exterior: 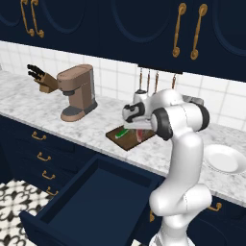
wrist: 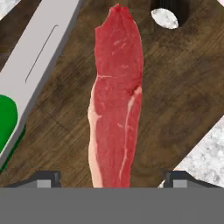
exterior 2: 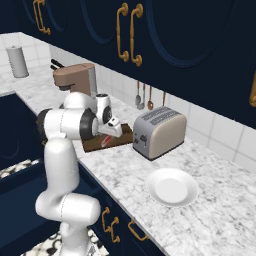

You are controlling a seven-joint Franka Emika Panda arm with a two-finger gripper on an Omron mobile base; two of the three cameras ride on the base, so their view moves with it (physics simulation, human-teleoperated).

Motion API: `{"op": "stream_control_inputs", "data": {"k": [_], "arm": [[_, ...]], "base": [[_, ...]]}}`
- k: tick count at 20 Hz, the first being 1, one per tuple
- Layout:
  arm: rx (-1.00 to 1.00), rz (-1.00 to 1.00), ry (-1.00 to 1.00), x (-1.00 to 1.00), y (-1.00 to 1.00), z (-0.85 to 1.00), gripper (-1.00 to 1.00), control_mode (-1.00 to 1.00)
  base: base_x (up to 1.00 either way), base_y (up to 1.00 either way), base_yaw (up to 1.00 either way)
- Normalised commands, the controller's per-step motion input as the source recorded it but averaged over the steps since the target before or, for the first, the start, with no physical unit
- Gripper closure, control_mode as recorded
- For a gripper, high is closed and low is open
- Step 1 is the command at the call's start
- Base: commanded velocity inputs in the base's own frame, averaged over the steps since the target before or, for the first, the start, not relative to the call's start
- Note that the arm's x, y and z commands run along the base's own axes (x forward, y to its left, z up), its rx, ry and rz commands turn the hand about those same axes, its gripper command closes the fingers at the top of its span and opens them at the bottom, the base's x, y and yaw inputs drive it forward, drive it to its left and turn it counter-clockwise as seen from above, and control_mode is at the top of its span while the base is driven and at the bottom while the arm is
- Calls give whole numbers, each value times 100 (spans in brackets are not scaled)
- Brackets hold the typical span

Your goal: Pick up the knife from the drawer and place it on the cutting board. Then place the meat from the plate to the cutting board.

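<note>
The meat (wrist: 116, 100) lies flat on the cutting board (wrist: 175, 96), lengthwise between the spread fingers (wrist: 46, 178), which stand clear of its sides. Just beside it on the board rests the knife (wrist: 30, 74), green handle and silver blade. The white plate (exterior 2: 172, 187) sits on the marble tabletop (exterior 2: 225, 220) near the toaster (exterior 2: 159, 131). The drawer (exterior: 91, 202) stands open. No writing or brand is legible anywhere.

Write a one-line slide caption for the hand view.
Open gripper above the meat, which lies on the cutting board beside the knife.
</note>
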Motion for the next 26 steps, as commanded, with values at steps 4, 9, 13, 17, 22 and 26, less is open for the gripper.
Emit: {"op": "stream_control_inputs", "data": {"k": [4,9,13,17,22,26], "arm": [[0,0,-13,-59,0,64,-100,-100],[1,0,-21,-93,0,57,-100,-100],[0,0,-19,-100,0,65,-100,-100],[0,0,-18,-100,1,68,-100,-100],[0,0,-15,-98,13,76,-100,-100],[0,0,-20,-99,4,60,-100,-100]], "base": [[0,0,0],[0,0,0],[0,0,0],[0,0,0],[0,0,0],[0,0,0]]}}
